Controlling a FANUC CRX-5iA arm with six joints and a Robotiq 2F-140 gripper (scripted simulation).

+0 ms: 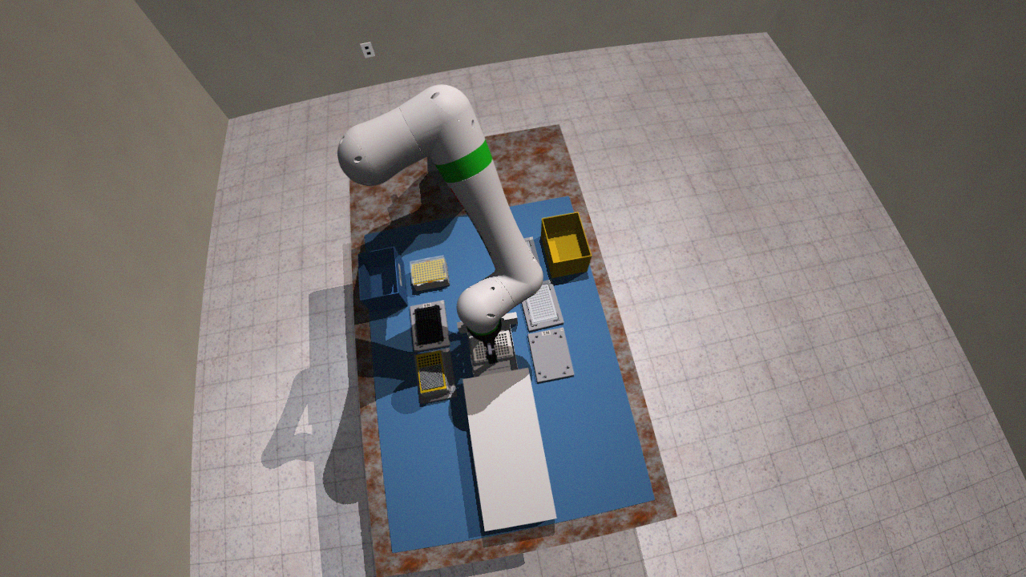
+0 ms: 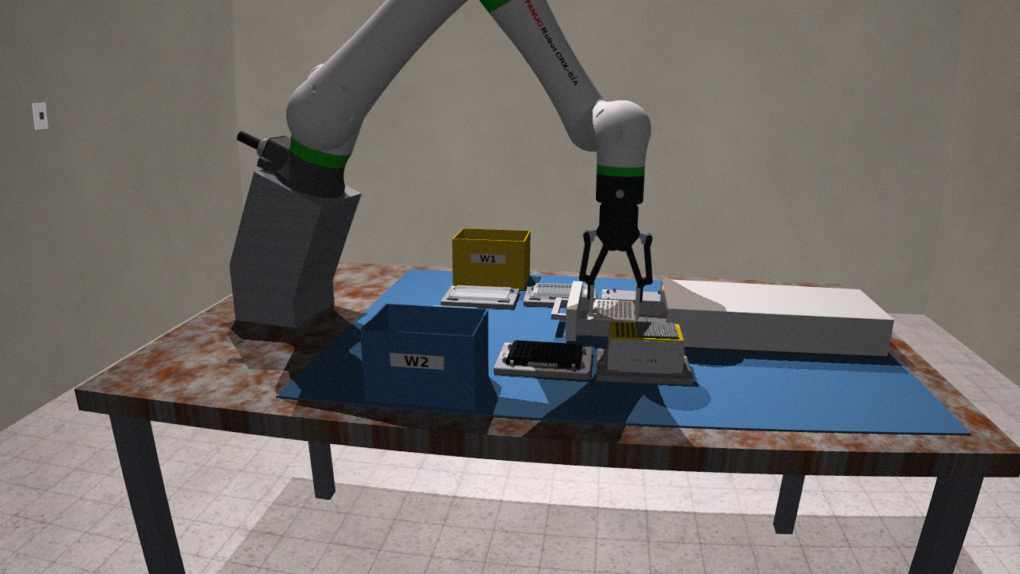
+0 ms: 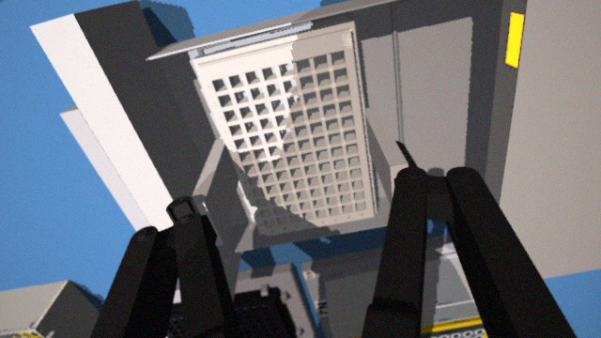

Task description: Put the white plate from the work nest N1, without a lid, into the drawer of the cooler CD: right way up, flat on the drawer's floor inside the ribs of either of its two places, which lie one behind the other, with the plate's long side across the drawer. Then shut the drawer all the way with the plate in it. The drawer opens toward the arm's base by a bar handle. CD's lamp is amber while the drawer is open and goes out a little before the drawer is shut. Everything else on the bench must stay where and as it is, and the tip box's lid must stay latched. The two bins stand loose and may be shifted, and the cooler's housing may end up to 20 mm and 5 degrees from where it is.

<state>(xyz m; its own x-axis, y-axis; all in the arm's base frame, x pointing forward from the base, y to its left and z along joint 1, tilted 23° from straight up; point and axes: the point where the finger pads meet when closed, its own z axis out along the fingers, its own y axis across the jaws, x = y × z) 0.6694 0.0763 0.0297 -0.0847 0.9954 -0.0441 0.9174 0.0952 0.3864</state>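
Beyond the wrist view's held white plate (image 3: pixel 300 136), amber lamp (image 3: pixel 515 39) glows.

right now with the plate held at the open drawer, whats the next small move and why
Probably keep the fingers shut and lower straight down. The gripper is shut on the white plate, which is held about at the rim of the open drawer of the cooler, long side across. Whether it lies flat on the floor is hard to tell. The amber lamp is lit, so closing by the bar handle comes after.
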